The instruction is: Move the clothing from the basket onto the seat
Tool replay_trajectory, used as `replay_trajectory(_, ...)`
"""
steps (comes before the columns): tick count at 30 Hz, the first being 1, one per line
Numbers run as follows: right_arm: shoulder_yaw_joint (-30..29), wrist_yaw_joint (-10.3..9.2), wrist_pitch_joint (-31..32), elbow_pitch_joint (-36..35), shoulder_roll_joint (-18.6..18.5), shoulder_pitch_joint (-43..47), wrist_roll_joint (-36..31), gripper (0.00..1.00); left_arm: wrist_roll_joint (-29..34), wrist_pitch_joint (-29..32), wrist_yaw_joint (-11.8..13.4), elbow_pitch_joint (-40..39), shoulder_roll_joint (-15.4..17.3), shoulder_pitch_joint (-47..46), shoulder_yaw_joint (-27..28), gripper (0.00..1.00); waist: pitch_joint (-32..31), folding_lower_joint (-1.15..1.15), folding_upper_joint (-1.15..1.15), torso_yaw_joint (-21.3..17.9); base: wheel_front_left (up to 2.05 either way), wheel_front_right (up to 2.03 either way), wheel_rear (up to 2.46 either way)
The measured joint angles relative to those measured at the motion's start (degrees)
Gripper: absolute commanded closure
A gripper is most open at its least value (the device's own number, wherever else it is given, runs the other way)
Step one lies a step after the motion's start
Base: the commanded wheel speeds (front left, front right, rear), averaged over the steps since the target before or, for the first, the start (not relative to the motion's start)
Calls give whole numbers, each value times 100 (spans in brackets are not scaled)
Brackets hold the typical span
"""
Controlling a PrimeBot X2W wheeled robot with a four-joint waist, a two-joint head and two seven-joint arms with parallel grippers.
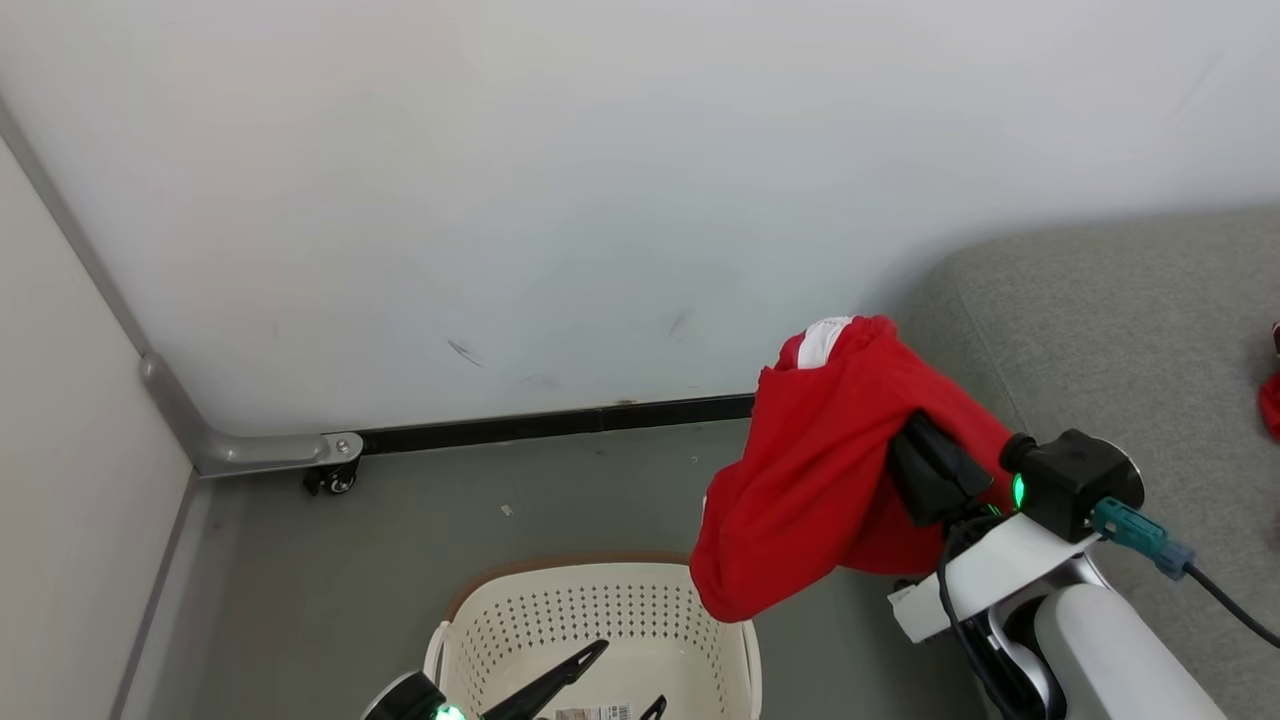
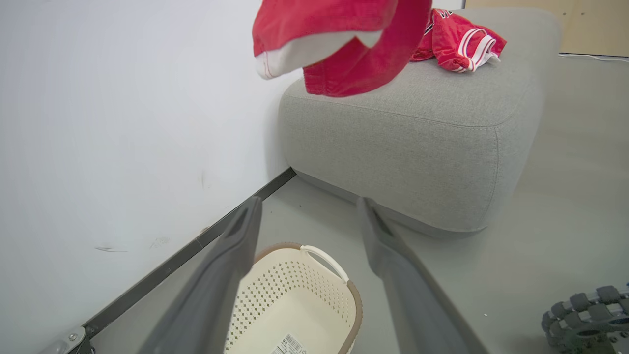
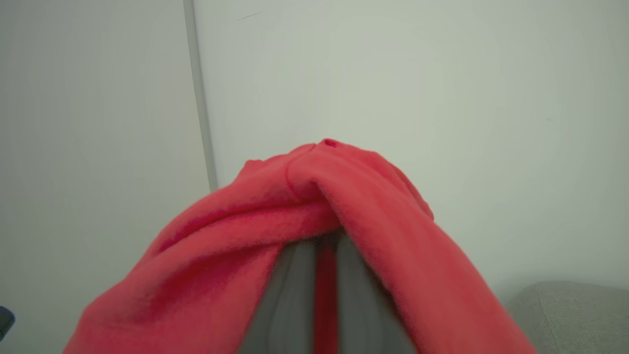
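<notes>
At the left, the left fingers (image 2: pixel 236 246) stand spread wide with nothing between them, above the oval cream perforated plastic basket (image 1: pixel 600 610), whose bare floor shows a barcode sticker (image 2: pixel 287 344). Right of it, the plain red soft garment with white trim (image 1: pixel 820 470) hangs in the air near the seat's edge, draped over the right fingers (image 3: pixel 295 280), which are pinched tight on a bunched fold. It looks light and limp, so such a pinch should hold, though loose ends may snag. Furthest right, the large grey woven-fabric seat cushion (image 1: pixel 1130 330) carries the red, white-striped jersey (image 2: pixel 459 42).
</notes>
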Motion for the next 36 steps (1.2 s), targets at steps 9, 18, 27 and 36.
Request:
replay_trajectory(9,-4,0,0,0,-1,62,-1,100,1,0,0,9,-92,47,45,0,-17,0,0,-64,0,0,0)
replay_trajectory(18,-35,0,0,-7,-12,62,-19,100,18,0,-19,4,-112,90,104,0,12,0,0,-133,0,0,0)
replay_trajectory(27,-258,0,0,-76,-16,66,-55,100,60,0,-25,-4,-126,89,137,0,43,0,0,-228,0,0,0)
replay_trajectory(36,-560,0,0,-131,-18,274,-124,100,69,0,-35,-7,-160,79,18,0,66,0,0,-388,0,0,0)
